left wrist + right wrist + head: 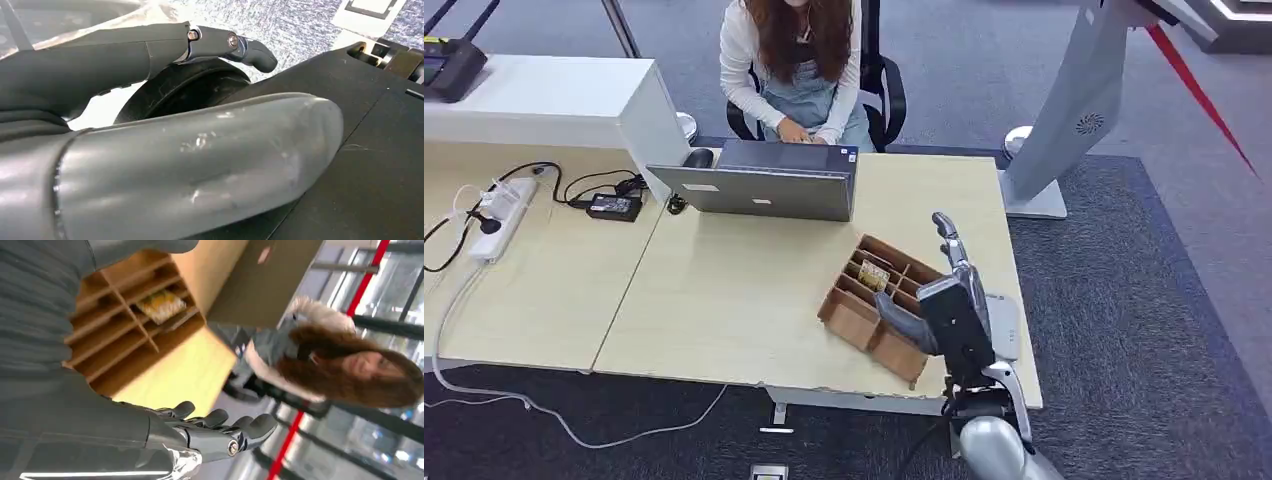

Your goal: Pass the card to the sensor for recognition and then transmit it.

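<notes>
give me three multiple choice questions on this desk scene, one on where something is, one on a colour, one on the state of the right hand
1. Where does the yellow card lie?
A. on the laptop
B. in a compartment of the wooden divider box
C. on the floor

2. What colour is the power strip at the desk's left?
A. white
B. red
C. green

3. What is the right hand doing?
A. pinching the card
B. pressing the laptop's lid
C. hanging over the box with fingers spread, holding nothing

Answers:
1 B, the head view shows the card between the box's dividers.
2 A, it lies white on the pale desk.
3 C, the right wrist view shows the fingers extended and bare, with the card in the box.
</notes>
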